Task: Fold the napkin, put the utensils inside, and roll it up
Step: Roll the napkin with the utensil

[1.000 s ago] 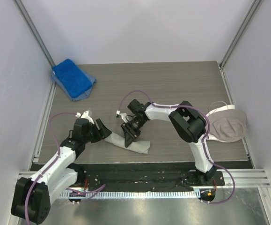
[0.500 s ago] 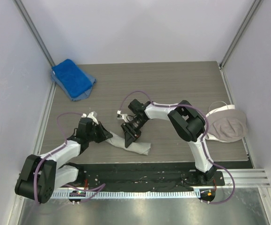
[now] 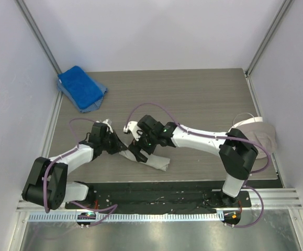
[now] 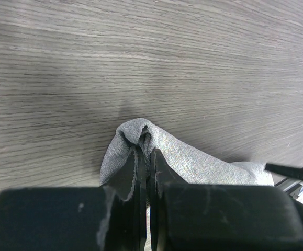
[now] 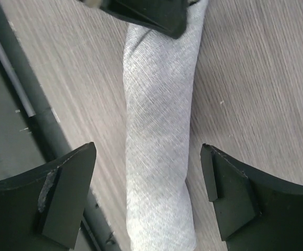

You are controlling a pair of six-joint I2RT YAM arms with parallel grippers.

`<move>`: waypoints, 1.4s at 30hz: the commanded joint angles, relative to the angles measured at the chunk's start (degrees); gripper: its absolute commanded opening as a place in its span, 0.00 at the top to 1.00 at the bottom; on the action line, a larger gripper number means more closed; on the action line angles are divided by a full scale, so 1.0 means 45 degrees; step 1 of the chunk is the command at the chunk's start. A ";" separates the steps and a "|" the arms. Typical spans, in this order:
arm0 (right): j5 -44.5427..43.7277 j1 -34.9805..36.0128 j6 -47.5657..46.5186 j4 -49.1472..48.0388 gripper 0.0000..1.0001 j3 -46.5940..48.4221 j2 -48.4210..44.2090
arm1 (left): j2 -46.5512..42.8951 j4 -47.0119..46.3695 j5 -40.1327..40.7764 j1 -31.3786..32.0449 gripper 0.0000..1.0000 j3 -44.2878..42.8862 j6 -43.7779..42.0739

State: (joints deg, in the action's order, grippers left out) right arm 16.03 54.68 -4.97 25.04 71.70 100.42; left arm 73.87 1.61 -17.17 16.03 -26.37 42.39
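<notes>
Rolling step, likely: napkin (image 5: 159,104) is being pinched at one end by the clenched left gripper (image 4: 145,151); released right gripper (image 5: 147,157) is being held astride it, closure being needed next.

No readable text, seemingly, on anything here.

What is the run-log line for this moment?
napkin: rolled | left gripper: shut on napkin end | right gripper: open above napkin
</notes>
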 commanded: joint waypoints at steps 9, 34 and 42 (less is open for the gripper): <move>-0.3953 0.1522 -0.1395 -0.1072 0.10 -0.0289 0.1060 | 0.0655 0.0756 -0.0345 -0.0008 1.00 -0.0702 -0.0338; -0.6646 -0.2106 0.3681 0.0392 0.59 -0.0777 0.2156 | -0.1488 0.2065 0.2934 -0.1882 0.00 -0.1894 -0.0437; -0.6493 -0.3204 0.4581 0.0120 0.55 -0.0524 0.2391 | -0.2996 0.3060 0.4206 -0.1941 0.00 -0.2538 -0.0631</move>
State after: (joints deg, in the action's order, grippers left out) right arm -8.10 41.82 13.34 22.31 70.43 109.12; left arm 62.89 13.08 -2.85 7.42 -34.59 40.25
